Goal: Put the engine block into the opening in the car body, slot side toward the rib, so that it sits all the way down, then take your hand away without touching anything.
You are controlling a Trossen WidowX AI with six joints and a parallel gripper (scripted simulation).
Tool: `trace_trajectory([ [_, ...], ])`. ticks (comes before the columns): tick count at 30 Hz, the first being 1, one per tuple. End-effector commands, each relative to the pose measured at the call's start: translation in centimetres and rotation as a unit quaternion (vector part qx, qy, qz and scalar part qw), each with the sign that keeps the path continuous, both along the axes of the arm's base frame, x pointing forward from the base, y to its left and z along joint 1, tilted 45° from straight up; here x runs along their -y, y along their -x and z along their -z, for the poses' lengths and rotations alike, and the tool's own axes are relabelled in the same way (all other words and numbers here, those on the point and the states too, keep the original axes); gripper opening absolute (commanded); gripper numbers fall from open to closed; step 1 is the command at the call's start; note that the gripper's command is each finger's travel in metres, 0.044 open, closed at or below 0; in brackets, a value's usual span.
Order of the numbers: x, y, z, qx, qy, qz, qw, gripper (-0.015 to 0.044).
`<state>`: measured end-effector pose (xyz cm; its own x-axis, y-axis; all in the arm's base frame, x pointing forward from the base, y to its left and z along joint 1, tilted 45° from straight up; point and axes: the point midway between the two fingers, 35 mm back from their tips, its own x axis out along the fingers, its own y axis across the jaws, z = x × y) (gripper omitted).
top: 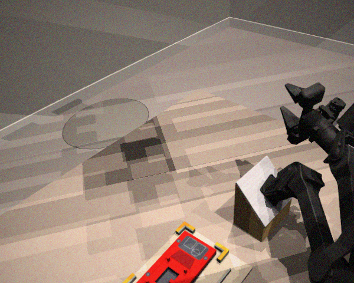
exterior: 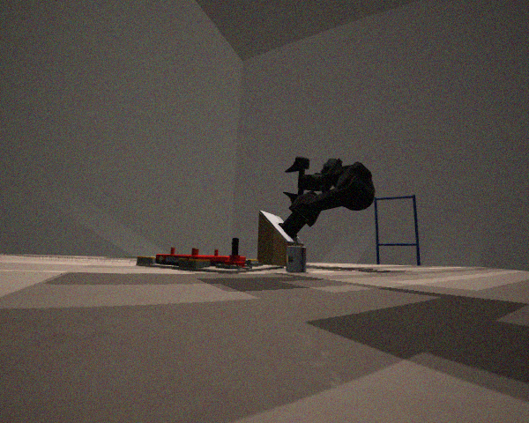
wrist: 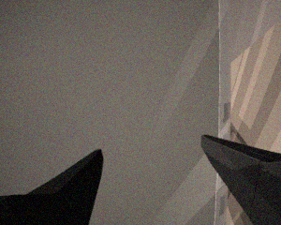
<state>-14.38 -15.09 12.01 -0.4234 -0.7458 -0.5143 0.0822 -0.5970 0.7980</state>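
The red car body (top: pixel 197 263) (exterior: pixel 221 258) lies flat at the bottom of the top view, partly cut off by the frame edge. Its opening (top: pixel 168 275) shows dark grey inside; I cannot tell whether anything sits in it. I cannot make out the engine block or the rib in any view. My gripper (top: pixel 284 95) (exterior: pixel 285 181) (wrist: pixel 152 147) is open and empty, high above the table and well away from the car body. Its two fingertips stand wide apart in the wrist view, with only wall and table behind them.
Yellow corner brackets (top: pixel 222 251) surround the car body. A wooden wedge (top: pixel 247 207) (exterior: pixel 270 246) with a white sloping face stands near the arm. The exterior view shows a black post (exterior: pixel 234 247), a grey cylinder (exterior: pixel 296 260) and a blue upright frame (exterior: pixel 396 244).
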Motion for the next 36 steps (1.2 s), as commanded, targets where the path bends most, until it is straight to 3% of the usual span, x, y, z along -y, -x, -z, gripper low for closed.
trace_trajectory([
  [1, 0.0, 0.0, 0.0, 0.0, 0.0, 0.0, 1.0, 0.0426],
  [16, 3.5, -4.0, -0.6, -0.05, -0.061, -0.198, 0.977, 0.044],
  [36, 6.7, -10.2, -1.2, -0.129, -0.107, -0.438, 0.883, 0.044],
])
